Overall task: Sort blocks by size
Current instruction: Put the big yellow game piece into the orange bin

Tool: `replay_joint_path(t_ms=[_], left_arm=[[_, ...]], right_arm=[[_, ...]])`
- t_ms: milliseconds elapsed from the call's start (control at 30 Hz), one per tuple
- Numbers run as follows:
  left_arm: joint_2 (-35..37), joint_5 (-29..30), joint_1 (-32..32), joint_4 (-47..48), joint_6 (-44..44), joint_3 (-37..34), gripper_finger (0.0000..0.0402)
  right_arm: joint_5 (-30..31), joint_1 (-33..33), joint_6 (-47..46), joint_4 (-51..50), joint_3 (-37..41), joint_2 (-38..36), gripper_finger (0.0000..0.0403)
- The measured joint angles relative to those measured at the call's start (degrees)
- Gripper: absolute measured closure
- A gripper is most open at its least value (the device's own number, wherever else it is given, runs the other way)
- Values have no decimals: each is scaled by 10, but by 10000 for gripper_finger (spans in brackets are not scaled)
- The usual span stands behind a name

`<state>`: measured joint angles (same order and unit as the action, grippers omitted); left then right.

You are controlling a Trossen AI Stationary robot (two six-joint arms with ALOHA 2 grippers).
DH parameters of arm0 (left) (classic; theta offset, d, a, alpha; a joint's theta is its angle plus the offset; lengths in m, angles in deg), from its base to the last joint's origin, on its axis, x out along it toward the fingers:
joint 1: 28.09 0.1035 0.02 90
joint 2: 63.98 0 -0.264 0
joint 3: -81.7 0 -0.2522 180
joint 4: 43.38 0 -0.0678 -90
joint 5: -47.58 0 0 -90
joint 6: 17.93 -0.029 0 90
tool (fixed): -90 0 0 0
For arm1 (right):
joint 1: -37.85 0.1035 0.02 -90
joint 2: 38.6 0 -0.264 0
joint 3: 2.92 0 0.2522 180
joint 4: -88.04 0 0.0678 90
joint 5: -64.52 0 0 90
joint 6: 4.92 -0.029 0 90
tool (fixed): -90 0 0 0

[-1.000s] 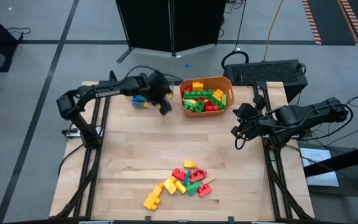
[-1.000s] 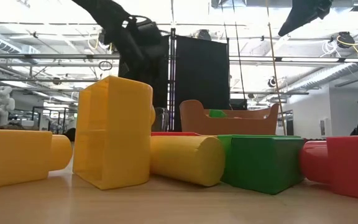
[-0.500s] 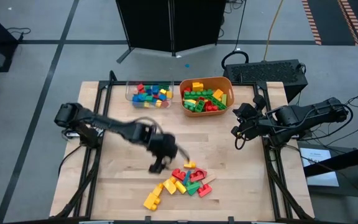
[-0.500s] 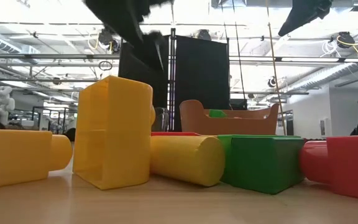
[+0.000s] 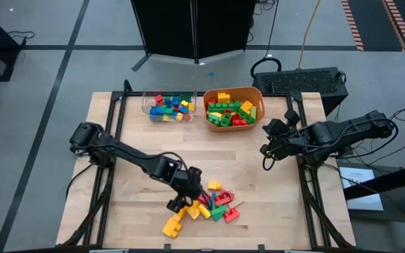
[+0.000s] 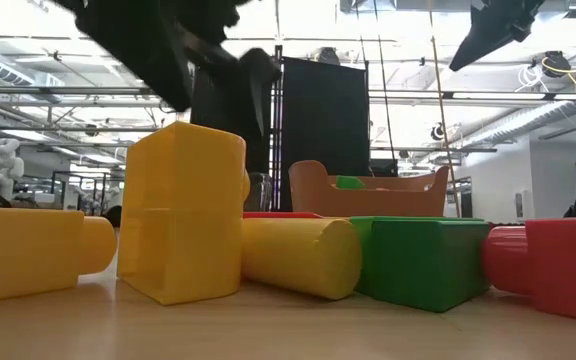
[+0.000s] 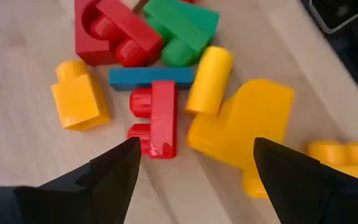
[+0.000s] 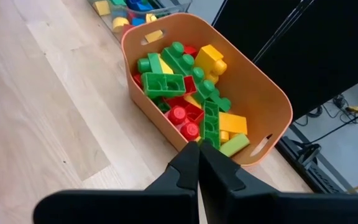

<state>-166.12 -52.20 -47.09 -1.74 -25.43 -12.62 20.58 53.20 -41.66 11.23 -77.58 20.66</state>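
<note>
Hovering my left gripper (image 5: 179,202) over the loose pile of blocks (image 5: 204,207) near the front edge of the tabletop (image 5: 146,154), I am keeping its fingers (image 7: 114,171) spread wide with nothing between them. Through the left wrist view I am seeing glossy moulded plastic: a red studded brick (image 7: 157,118) directly under the gap, a flat blue piece (image 7: 148,76), a yellow cylinder (image 7: 209,71) and a chunky yellow block (image 7: 250,121), all lying on pale wood grain. From above these are only small coloured specks. At table height I am looking at a hollow yellow block (image 6: 181,210) and a green cube (image 6: 423,260). My right gripper (image 5: 267,144) is waiting near the right edge, fingers (image 8: 188,165) pressed together, and its wrist view is showing the smooth orange tub (image 8: 263,102) of larger bricks. A clear tray (image 5: 169,107) of small blocks is sitting at the back edge.
</note>
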Motion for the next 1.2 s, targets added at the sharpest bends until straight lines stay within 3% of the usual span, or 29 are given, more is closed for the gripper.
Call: replay_joint_path(t_ms=[233,467,800,1200], left_arm=[[-14,-47,-24,5,-2,8,89],[-13,30,-48,-9,-8,36,89],[-47,-4,-53,-22,-24,35,89],[-93,0,-49,-45,-25,35,89]], right_arm=[[0,0,3,0,1,0,399],[0,0,3,0,1,0,399],[-1,0,6,-1,1,0,399],[-1,0,15,-2,1,0,399]])
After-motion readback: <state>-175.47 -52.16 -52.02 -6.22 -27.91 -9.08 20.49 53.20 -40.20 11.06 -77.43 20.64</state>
